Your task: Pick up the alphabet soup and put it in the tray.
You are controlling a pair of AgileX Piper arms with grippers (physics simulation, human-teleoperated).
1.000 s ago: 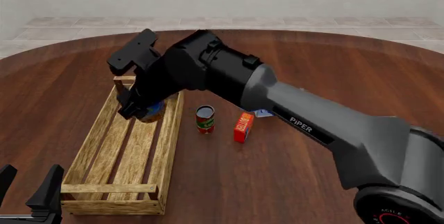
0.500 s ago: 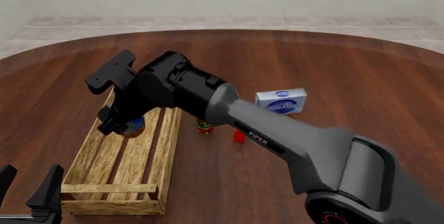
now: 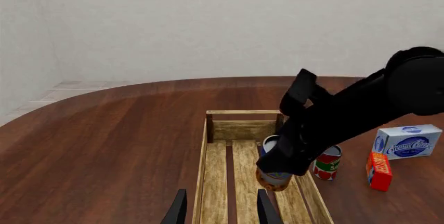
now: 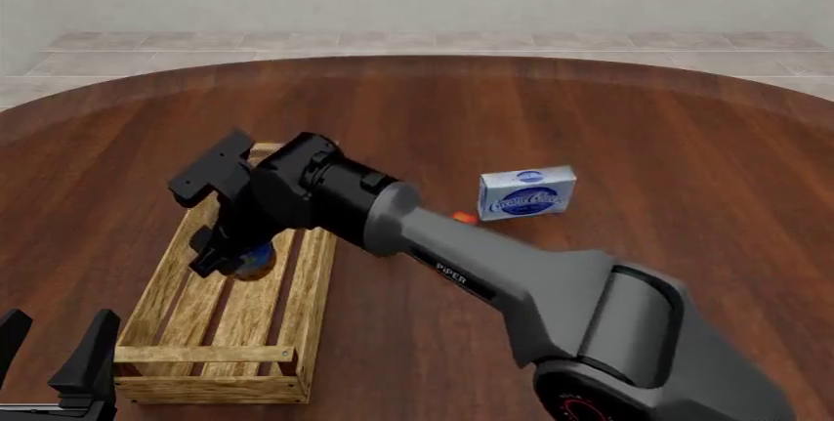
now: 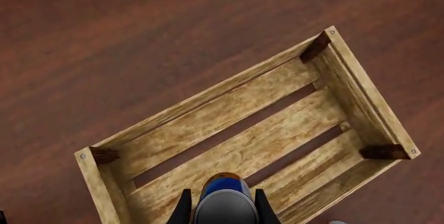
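Blue-and-orange alphabet soup (image 4: 252, 257) is clamped between the right gripper's (image 5: 223, 207) fingers, hanging over the tray's (image 4: 312, 289) slats toward its far end. Step: placing. Next calls for lowering, then letting go. Left gripper (image 3: 220, 209) idles spread and empty by the tray's near end.

"PIPER" on the right arm (image 4: 456, 274); "Cream Cheese" on the white box (image 3: 408, 142)

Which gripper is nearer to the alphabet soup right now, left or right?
Right. The right gripper has its jaws shut on the alphabet soup, holding it over the tray. The left gripper sits open off the tray's near end, apart from the can.
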